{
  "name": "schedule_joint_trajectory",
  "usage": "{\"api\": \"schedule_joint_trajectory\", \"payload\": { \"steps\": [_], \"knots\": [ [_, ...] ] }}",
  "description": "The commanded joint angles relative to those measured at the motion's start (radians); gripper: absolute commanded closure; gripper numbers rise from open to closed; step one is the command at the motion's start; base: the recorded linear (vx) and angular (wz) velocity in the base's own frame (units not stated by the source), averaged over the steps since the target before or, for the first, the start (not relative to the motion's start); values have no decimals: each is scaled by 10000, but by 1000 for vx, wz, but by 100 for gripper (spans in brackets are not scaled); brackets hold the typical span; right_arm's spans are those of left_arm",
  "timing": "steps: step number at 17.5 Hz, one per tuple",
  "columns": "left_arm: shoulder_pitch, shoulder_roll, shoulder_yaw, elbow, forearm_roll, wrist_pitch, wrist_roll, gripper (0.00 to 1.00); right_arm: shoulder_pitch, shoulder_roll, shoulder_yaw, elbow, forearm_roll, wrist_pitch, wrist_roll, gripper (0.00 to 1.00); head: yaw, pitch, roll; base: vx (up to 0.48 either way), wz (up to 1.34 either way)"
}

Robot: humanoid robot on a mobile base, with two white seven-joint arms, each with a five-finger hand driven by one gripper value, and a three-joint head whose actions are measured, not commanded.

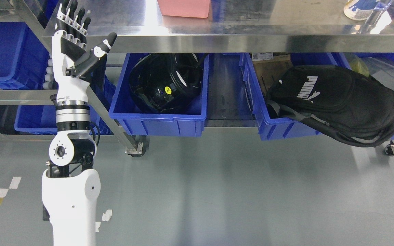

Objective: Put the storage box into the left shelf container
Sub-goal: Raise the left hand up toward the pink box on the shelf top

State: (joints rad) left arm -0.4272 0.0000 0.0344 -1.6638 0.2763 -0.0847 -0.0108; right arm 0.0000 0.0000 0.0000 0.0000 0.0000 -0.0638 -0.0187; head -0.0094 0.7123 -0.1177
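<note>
Up on the shelf top, pink storage box (184,8) sits right of open, empty left hand (75,44).

Left arm comes up from bottom left, forearm near vertical, white casing with a metal wrist ring. Left hand (75,42) raised, palm open, fingers (76,18) straight up, thumb angled out right, holding nothing.

Steel shelf (238,42): pink box (184,8) stood on its top, near the front edge. Below it, blue bin (159,119) held a black helmet (164,82); right of that, a second bin (268,126) held a black backpack (337,102). Left hand (75,44) was raised before the shelf's left end, fingers straight, empty.
</note>
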Motion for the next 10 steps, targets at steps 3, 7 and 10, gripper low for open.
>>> {"api": "schedule_joint_trajectory", "payload": {
  "steps": [3,7,10],
  "knots": [
    [-221,175,744,56,-17,447,-167,0,-61,-175,-31,-175,-15,-6,64,0,0,-1,0,0,0],
    [-2288,1758,807,1462,-812,463,-2829,0,-61,-175,-31,-175,-15,-6,64,0,0,-1,0,0,0],
    [-4786,3937,-551,3959,-1901,479,-5455,0,-61,-175,-31,-175,-15,-6,64,0,0,0,0,0,0]
  ]
}}
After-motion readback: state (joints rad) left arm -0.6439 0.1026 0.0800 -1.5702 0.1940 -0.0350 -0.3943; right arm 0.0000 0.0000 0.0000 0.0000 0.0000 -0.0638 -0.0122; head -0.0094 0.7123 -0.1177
